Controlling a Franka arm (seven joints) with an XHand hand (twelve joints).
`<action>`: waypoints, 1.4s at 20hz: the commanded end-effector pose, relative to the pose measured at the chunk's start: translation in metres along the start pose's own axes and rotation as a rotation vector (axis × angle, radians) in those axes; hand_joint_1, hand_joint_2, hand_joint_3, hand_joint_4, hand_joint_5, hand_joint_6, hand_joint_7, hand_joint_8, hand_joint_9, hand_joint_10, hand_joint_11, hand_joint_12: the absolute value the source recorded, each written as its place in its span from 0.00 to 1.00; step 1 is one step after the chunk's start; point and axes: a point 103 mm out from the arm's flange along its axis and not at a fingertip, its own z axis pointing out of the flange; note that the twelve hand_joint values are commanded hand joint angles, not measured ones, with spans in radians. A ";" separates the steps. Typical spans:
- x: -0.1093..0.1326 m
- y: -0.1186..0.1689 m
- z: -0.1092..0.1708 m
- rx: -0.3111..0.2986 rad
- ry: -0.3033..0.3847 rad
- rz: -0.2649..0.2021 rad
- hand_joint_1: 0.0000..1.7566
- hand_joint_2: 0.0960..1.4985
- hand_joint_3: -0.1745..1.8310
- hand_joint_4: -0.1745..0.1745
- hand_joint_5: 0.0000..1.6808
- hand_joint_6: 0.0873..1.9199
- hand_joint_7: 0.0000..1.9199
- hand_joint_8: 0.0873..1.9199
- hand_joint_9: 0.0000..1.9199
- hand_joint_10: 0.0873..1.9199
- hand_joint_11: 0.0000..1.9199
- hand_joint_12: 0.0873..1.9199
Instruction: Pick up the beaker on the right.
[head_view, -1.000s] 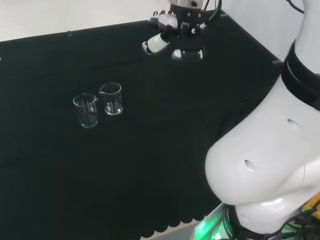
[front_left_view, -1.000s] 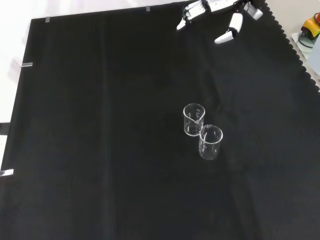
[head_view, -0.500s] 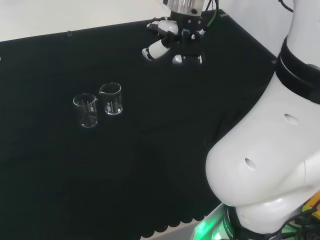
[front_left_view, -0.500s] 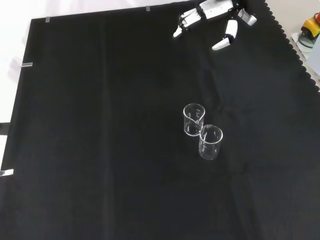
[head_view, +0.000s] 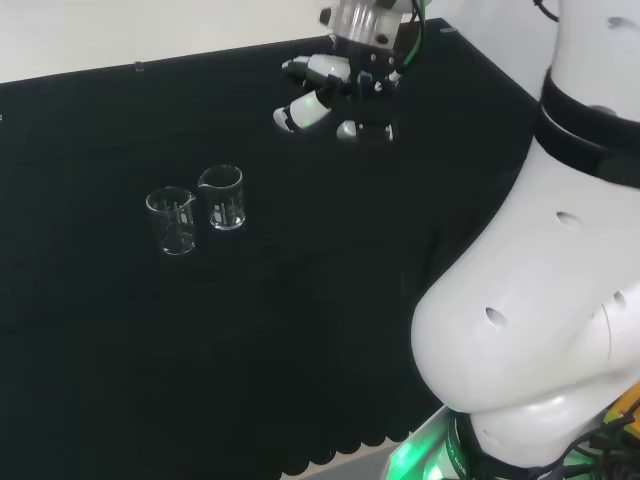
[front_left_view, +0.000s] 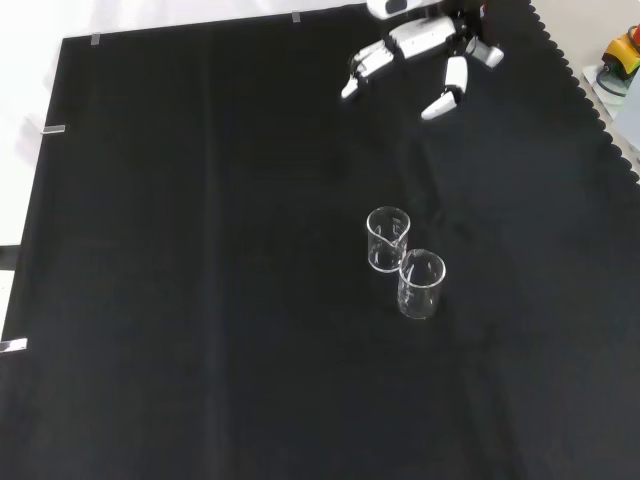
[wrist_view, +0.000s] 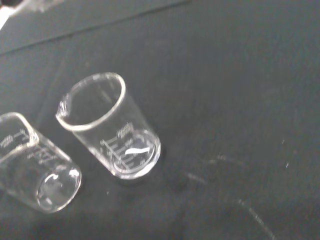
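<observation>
Two clear beakers upright and close together on the black cloth (head_view: 120, 360). Target beaker (head_view: 223, 197), right-hand one in head view, just beside its twin (head_view: 173, 220). Hand (head_view: 335, 90) well apart from target, toward cloth's far edge, fingers relaxed and spread, empty, probably readied to wrap the glass on approach

Black cloth (front_left_view: 200, 300), clear glass, white and black hand (front_left_view: 420, 40)

Two clear beakers (head_view: 222, 198) (head_view: 173, 221) with faint white printed marks, on plain black cloth with scalloped edge. White arm link (head_view: 540, 330) with black band; green glow under it.
</observation>
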 end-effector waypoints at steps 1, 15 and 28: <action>-0.013 0.017 0.024 0.029 0.096 -0.034 0.39 0.28 0.60 0.41 0.11 0.00 0.06 0.25 0.13 0.29 0.00 0.58; -0.011 0.038 0.064 0.069 0.264 -0.166 0.45 0.21 0.63 0.46 0.11 0.00 0.06 0.23 0.15 0.28 0.00 0.66; 0.003 0.049 0.099 0.209 0.213 -0.238 0.47 0.19 0.64 0.48 0.10 0.00 0.07 0.23 0.16 0.28 0.01 0.70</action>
